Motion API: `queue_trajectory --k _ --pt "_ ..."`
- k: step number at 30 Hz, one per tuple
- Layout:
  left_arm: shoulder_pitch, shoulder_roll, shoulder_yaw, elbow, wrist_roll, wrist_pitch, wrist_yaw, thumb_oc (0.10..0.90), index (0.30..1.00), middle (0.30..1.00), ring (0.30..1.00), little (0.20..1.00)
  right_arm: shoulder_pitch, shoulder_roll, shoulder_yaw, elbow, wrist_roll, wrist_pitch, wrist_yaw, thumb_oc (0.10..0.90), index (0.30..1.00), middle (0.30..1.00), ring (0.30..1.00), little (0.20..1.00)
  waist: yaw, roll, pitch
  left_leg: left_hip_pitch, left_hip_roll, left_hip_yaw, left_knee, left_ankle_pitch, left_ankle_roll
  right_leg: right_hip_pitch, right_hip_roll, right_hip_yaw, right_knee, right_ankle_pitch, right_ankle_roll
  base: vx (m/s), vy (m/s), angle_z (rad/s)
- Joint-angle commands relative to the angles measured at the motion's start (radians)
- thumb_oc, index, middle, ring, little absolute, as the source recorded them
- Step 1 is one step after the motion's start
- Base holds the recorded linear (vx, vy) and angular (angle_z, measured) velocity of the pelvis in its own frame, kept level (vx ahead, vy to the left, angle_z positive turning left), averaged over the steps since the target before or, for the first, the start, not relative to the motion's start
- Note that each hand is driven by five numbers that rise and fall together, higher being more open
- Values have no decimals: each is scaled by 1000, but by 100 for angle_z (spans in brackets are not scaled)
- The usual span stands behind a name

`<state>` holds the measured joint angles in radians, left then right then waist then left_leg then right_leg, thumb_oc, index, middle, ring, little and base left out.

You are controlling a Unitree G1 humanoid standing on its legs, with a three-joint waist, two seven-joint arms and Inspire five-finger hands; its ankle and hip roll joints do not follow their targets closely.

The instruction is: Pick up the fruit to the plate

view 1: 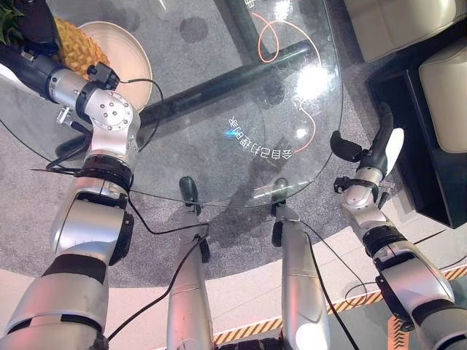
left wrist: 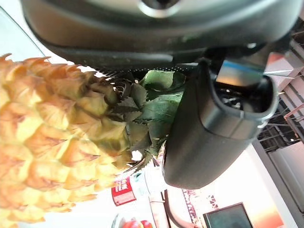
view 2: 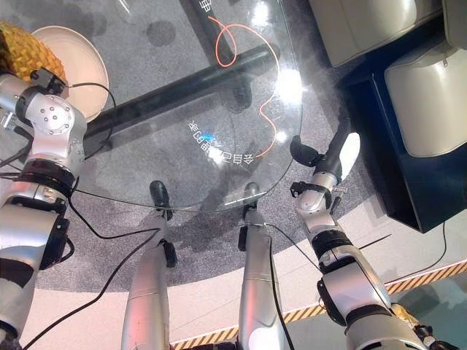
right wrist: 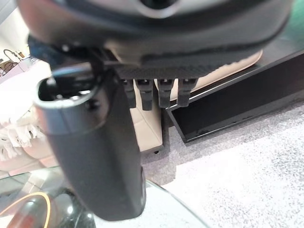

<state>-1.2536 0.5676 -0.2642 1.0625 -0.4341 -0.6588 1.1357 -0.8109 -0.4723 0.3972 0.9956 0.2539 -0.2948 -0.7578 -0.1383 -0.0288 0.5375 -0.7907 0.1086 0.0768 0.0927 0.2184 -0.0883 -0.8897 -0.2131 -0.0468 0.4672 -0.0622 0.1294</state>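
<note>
Glass table (view 1: 219, 95), upper left: pineapple (view 1: 76, 44) gripped at its crown by the left hand (left wrist: 213, 128) over the plate (view 1: 128, 44), not yet released; right hand (view 1: 372, 149) relaxed, empty.

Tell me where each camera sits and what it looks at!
Left eye view: on the head, looking down at the glass table, plate, pineapple, both arms.
Right eye view: beside it, same scene; right robot hand open off the table's edge.
Left wrist view: along the left robot hand, shut on the pineapple.
Right wrist view: along the right robot hand, toward sofa and carpet.
Both eyes share most of the scene.
</note>
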Motion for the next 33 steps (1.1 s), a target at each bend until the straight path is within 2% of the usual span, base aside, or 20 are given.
queue_trajectory --k 1,16,18,19,20,29,33 --pt "-137 110 7 32 50 -72 -17 100 300 300 300 200 139 -42 -48 196 29 148 -10 800 900 900 900 900 7 17 -17 -52 -6 32 203 -191 -3 1 87 -15 -110 50 -35 0 0 0" --pt "-164 115 -18 69 22 -65 -80 100 300 300 300 200 137 -33 -47 197 26 137 -21 800 900 900 900 900 1 8 -17 -75 -4 32 213 -199 -1 -23 91 -4 -113 57 -31 0 0 0" --pt "-168 118 -20 71 19 -68 -80 199 385 385 385 299 137 -33 -47 195 26 136 -20 800 900 900 900 900 0 8 -17 -78 -4 31 216 -201 -2 -25 91 -3 -113 58 -31 0 0 0" --pt "-170 119 -21 73 19 -69 -79 309 479 479 479 409 138 -32 -45 195 26 135 -23 800 900 900 900 900 0 7 -17 -79 -4 30 219 -202 -2 -26 91 -2 -113 58 -31 0 0 0" --pt "-171 119 -22 75 19 -71 -77 342 507 507 507 442 138 -32 -45 195 26 134 -25 800 900 900 900 900 -1 7 -17 -79 -4 30 219 -202 -2 -26 91 -2 -113 59 -31 0 0 0" --pt "-176 113 -26 63 25 -90 -63 320 488 488 488 420 141 -31 -40 185 23 130 -32 800 900 900 900 900 -2 7 -17 -77 -7 31 208 -202 -1 -26 92 0 -121 62 -30 0 0 0" --pt "-172 110 -22 55 24 -105 -67 375 535 535 535 475 137 -26 -42 185 16 128 -36 800 900 900 900 900 0 8 -17 -76 -8 29 202 -200 -1 -26 92 -1 -123 62 -29 0 0 0"
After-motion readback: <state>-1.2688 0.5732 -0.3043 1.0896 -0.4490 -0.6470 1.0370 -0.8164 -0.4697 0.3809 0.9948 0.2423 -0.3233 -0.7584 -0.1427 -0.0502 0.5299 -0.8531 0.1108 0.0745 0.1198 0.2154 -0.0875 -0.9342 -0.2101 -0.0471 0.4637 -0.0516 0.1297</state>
